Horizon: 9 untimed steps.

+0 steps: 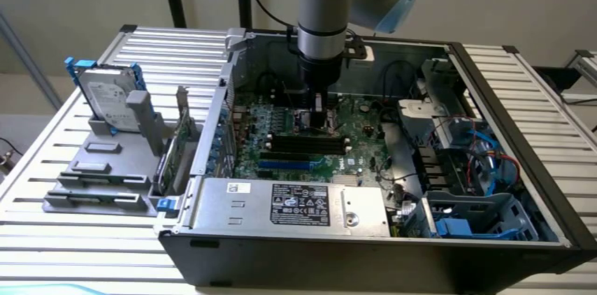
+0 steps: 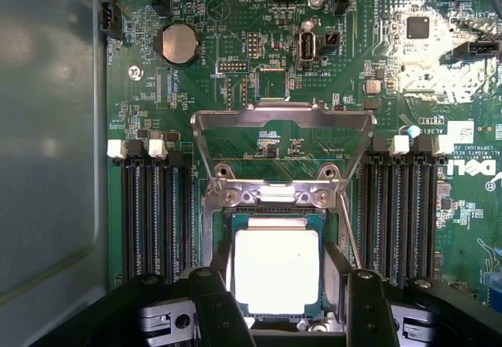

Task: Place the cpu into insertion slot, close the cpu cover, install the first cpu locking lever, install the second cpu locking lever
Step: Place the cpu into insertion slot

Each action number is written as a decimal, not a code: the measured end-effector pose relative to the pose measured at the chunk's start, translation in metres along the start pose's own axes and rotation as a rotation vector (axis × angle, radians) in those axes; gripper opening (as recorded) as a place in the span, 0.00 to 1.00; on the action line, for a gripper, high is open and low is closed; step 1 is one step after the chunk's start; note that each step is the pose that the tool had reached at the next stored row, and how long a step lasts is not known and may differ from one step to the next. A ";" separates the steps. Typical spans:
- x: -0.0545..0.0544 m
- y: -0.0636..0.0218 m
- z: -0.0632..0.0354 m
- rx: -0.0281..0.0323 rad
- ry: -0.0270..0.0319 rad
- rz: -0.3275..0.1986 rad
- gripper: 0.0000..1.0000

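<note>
The cpu (image 2: 276, 272), a pale silver square chip on a green base, lies flat inside the insertion slot (image 2: 213, 229) on the green motherboard. My gripper (image 2: 279, 288) is open just above it, one black finger (image 2: 220, 300) on each side of the chip. The cpu cover (image 2: 282, 119), a thin silver frame, is swung open away from the socket and hinged at its edge (image 2: 271, 195). A thin locking lever (image 2: 351, 233) runs along one side of the socket. In the exterior view the gripper (image 1: 317, 119) reaches down into the open computer case, onto the board.
Black memory slots (image 2: 153, 213) (image 2: 404, 213) flank the socket, and a coin battery (image 2: 179, 42) sits beyond the cover. The case walls (image 1: 228, 92), a silver power supply (image 1: 279, 204) and blue cabling (image 1: 485, 159) surround the board. A hard drive on a grey stand (image 1: 108, 99) sits outside the case.
</note>
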<state>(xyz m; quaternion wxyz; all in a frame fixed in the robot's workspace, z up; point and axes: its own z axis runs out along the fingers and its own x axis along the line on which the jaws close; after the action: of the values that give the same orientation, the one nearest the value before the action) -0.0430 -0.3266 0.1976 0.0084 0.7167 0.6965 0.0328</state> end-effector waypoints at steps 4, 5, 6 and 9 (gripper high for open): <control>0.001 -0.0001 0.0005 -0.0001 -0.0001 0.001 0.55; 0.001 -0.0002 0.0006 -0.0001 -0.0002 0.001 0.55; 0.001 -0.0002 0.0007 -0.0001 -0.0002 0.001 0.55; 0.001 -0.0002 0.0009 -0.0001 -0.0003 0.001 0.55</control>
<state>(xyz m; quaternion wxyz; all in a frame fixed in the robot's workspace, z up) -0.0430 -0.3251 0.1967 0.0085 0.7170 0.6962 0.0327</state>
